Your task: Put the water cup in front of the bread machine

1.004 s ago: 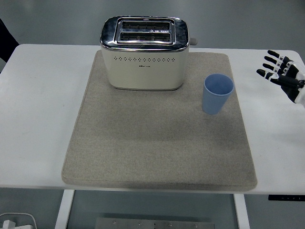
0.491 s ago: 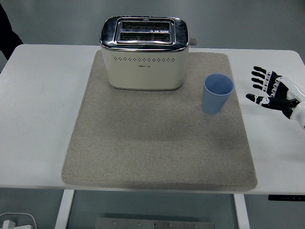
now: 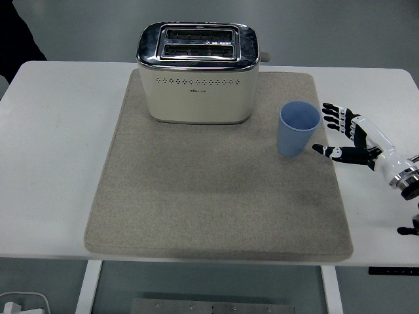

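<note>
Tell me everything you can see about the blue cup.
The cup is a plain light blue tumbler, plastic by its look, with no handle and sides tapering toward the base. It stands upright and looks empty, on the beige mat near its right edge, to the right of the toaster and apart from it. The right hand is open just to its right, fingers spread toward it, not touching it.

A white table [image 3: 59,157] stands on white legs [image 3: 88,286] over a smooth grey floor [image 3: 327,33], evenly lit, with a dark-clothed person [image 3: 18,36] at the far left corner and a white power strip [image 3: 23,304] lying below.
</note>
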